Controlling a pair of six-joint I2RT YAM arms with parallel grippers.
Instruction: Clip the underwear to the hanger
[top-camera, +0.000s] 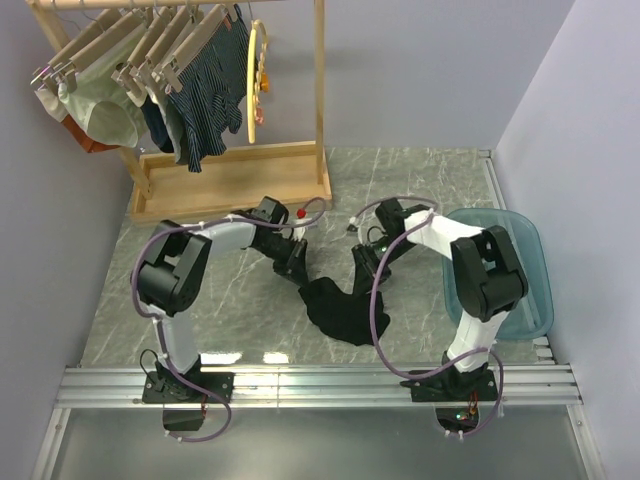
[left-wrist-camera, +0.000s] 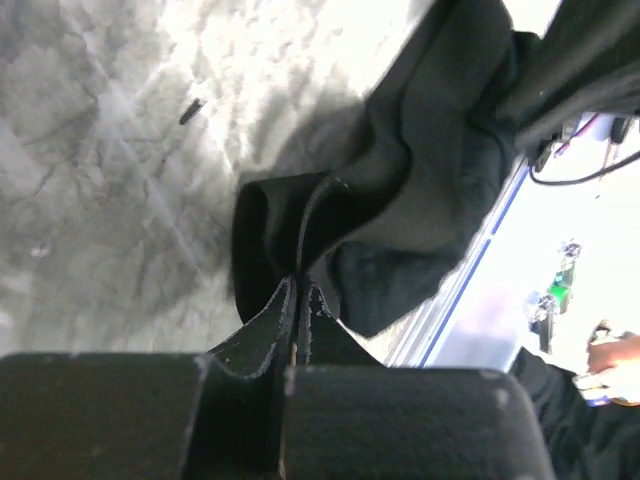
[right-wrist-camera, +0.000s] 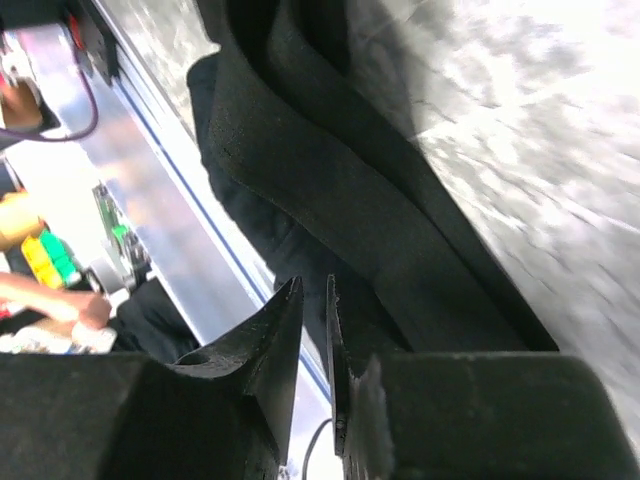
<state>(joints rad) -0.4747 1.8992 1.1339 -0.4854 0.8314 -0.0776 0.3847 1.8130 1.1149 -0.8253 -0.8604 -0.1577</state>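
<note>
The black underwear (top-camera: 340, 310) lies crumpled on the marble table between my two arms. My left gripper (top-camera: 297, 270) is at its left upper corner, and in the left wrist view the left gripper (left-wrist-camera: 302, 285) is shut on a fold of the underwear (left-wrist-camera: 420, 180). My right gripper (top-camera: 362, 262) is at the right upper corner. In the right wrist view the right gripper (right-wrist-camera: 314, 285) shows jaws a narrow slit apart beside the waistband of the underwear (right-wrist-camera: 330, 190); whether cloth is pinched does not show. The yellow hanger (top-camera: 257, 85) hangs on the rack at the back.
A wooden rack (top-camera: 240, 180) stands at the back left with beige clip hangers, dark striped shorts (top-camera: 205, 90) and pale green underwear (top-camera: 100, 115). A blue bin (top-camera: 530, 290) sits at the right edge, beside the right arm. An aluminium rail runs along the near edge.
</note>
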